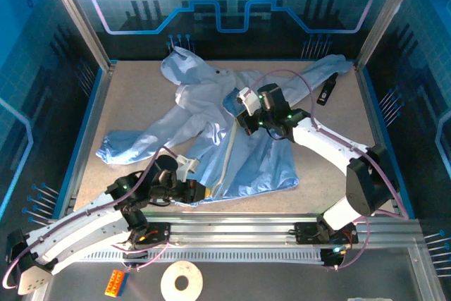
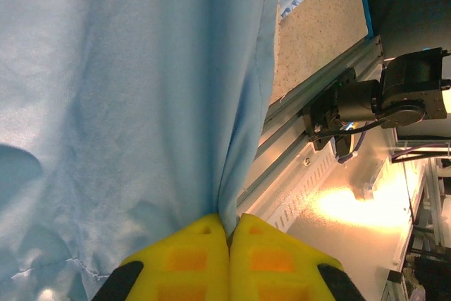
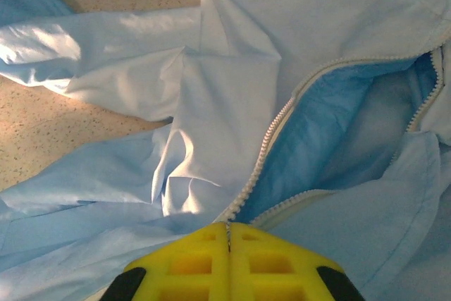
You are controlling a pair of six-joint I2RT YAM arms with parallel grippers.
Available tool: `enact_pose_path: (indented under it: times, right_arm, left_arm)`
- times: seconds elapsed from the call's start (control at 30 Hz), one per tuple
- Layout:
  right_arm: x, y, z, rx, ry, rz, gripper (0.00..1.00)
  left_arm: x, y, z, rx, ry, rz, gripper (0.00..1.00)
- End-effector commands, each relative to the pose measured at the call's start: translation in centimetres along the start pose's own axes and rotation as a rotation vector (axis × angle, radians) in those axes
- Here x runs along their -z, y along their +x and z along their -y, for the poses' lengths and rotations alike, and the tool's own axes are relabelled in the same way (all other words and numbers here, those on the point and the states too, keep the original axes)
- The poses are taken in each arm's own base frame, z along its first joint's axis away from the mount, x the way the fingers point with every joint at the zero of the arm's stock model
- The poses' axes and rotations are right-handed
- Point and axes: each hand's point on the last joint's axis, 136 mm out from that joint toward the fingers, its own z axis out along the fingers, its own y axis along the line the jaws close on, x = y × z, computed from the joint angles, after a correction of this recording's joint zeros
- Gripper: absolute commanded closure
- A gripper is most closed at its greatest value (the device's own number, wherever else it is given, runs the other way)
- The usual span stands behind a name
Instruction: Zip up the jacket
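I have one jacket (image 1: 211, 114) spread flat on the table (image 1: 134, 103), and both claws are on it. Its long axis runs from the hood (image 1: 180, 65), well beyond the right gripper (image 3: 227, 234) and off to its left, back to the hem (image 1: 268, 177) by the near rail (image 1: 246, 227), where the left gripper (image 2: 229, 227) sits. So it points hood-away, hem toward the arm bases. I count two sleeves: one (image 1: 130, 146) trails out to the left of the left claw, the other (image 1: 324, 72) stretches away to the far right of the right claw.

The left claw's yellow fingers (image 2: 201, 262) are pressed together with a fold of the jacket's edge pinched between them. The fabric fans out ahead of it and to its left. The rail and the other arm's base (image 2: 380, 100) lie to its right.

The right claw is closed too, its tips clamped on the jacket just where the two rows of the zipper (image 3: 264, 153) meet. I cannot make out the slider. Ahead of this claw the two tooth rows part into a V, with darker blue lining between them. From above, the pale strip (image 1: 229, 149) runs from this claw back toward the left one.

The table is speckled beige, bare ahead-left of the right claw. Blue-lit patterned panels (image 1: 232, 5) wall the cell. Behind both claws, past the rail, lie one orange block (image 1: 116, 283) and one white roll (image 1: 182, 281).
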Motion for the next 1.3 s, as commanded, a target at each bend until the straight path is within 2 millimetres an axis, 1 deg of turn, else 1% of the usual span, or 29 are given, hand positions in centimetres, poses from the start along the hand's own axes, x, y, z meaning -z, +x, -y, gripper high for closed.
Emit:
enact_pose_path:
  times: [0.0, 0.43, 0.8, 0.9, 1.0, 1.1, 1.2, 1.27]
  right_arm:
    - [0.7, -3.5, 3.1, 0.033, 0.097, 0.09, 1.0]
    - [-0.8, -4.9, 4.4, 0.093, 0.125, 0.062, 1.0]
    - [-2.1, -5.4, 5.7, 0.084, 0.116, 0.04, 1.0]
    - [-2.3, -5.0, 5.3, 0.06, 0.088, 0.039, 1.0]
    - [-2.6, -3.8, 4.3, 0.033, 0.056, 0.042, 1.0]
    - [-2.6, -2.3, 3.7, 0.016, 0.044, 0.03, 1.0]
    - [-2.6, -1.2, 3.7, 0.017, 0.053, 0.015, 1.0]
    - [-2.5, -1.1, 4.0, 0.029, 0.064, 0.004, 1.0]
  left_arm:
    - [0.0, 2.8, -1.2, 0.053, -0.025, -0.11, 1.0]
    - [0.3, 2.7, -1.0, 0.055, -0.019, -0.095, 1.0]
    - [0.7, 2.7, -0.8, 0.061, -0.003, -0.083, 1.0]
    - [0.5, 2.7, -1.2, 0.064, -0.016, -0.079, 1.0]
    - [0.5, 2.5, -2.2, 0.072, -0.067, -0.056, 1.0]
    - [0.4, 2.3, -2.4, 0.063, -0.072, -0.046, 1.0]
    - [0.3, 2.3, -2.2, 0.061, -0.065, -0.051, 1.0]
    - [0.3, 2.4, -2.2, 0.062, -0.065, -0.058, 1.0]
